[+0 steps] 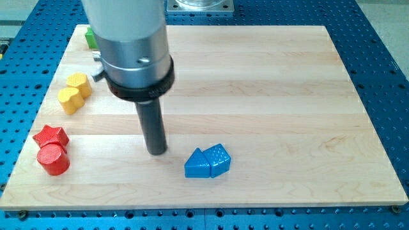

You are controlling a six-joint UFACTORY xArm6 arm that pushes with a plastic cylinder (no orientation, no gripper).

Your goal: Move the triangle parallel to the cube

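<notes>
A blue triangle block [196,164] lies near the view's bottom centre, touching a blue cube [219,160] on its right. My tip [156,152] rests on the wooden board just left of the triangle, a short gap apart from it. The dark rod rises from the tip into the wide silver arm body at the view's top left.
A red star block [50,135] and a red cylinder [53,160] sit at the left edge. Two yellow blocks [75,93] lie above them. A green block [92,38] shows partly behind the arm at the top left. The wooden board [287,96] lies on a blue perforated table.
</notes>
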